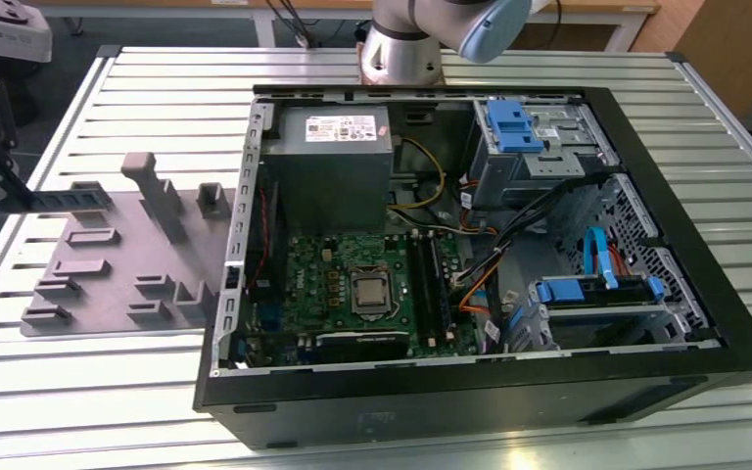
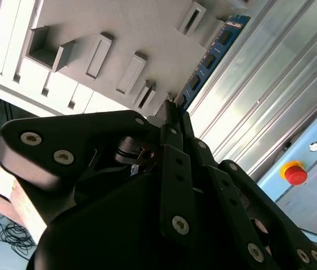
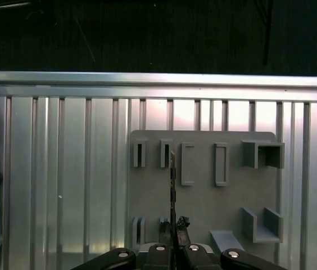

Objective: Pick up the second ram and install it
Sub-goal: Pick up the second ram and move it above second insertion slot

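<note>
**Tool grips the second ram over the grey tray**

At the exterior view's far left, the black tool (image 1: 19, 199) is clamped on one end of the second ram (image 1: 70, 200). The stick reaches out level from the fingertips towards the exterior view's right, over the back corner of the grey holder tray (image 1: 128, 264). In the second wrist view, the tool (image 2: 172, 110) is closed tight on the stick's near end. From there the blue second ram (image 2: 209, 59), with its dark chips, runs along the edge of the tray (image 2: 119, 28). In the first wrist view the second ram (image 3: 172, 185) is seen edge-on, rising from the closed tool (image 3: 175, 226) between the tray's (image 3: 203, 202) slots. I cannot tell whether the stick touches the tray.

The tray lies on the slatted metal surface (image 1: 102, 392). To its right stands the open computer case (image 1: 689, 323), with the power supply (image 1: 330, 162) at the back, the green motherboard (image 1: 337, 279) in front of it and blue drive cages (image 1: 533, 137) beyond.
</note>
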Available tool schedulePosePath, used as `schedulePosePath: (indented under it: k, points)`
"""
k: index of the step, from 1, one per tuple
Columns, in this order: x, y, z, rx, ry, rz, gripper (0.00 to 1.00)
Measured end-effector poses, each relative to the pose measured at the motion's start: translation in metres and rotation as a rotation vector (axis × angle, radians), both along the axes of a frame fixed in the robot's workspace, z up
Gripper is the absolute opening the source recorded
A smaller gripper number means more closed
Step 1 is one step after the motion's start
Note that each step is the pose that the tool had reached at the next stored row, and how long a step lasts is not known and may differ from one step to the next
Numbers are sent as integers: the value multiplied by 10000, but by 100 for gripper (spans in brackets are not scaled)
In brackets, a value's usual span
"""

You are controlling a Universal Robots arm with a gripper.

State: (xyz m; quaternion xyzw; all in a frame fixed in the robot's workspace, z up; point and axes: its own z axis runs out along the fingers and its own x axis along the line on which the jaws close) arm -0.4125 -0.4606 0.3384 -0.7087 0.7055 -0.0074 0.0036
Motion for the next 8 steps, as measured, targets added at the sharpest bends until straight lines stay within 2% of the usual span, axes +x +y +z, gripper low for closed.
schedulePosePath:
  k: [8]
  points:
    - [0, 0, 43, 0, 0, 0, 14]
